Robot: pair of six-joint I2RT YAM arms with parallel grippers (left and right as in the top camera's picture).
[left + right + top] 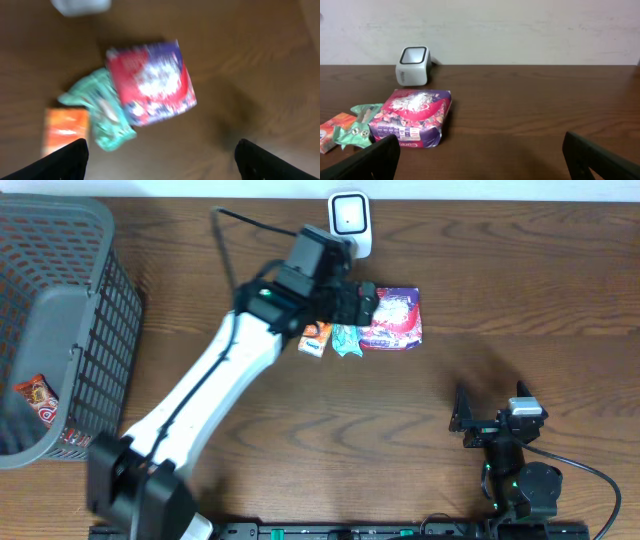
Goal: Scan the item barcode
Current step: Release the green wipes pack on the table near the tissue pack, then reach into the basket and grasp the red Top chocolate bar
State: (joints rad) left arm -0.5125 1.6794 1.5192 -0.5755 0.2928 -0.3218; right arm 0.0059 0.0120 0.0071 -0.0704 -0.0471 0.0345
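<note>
The red-and-purple glossy snack pouch (395,320) is lying flat on the brown wooden table (540,290), at five o'clock from the white boxy scanner (350,220). It is likely light, soft and slippery; pinching a sealed edge looks safest. The left gripper (160,162) is hovering above it, fingers spread wide, apparently holding nothing, though that view is blurred. The right gripper (482,160) is sitting wide open, empty. At nine o'clock, the grey plastic mesh basket (110,290) is holding a red packet (36,398).
</note>
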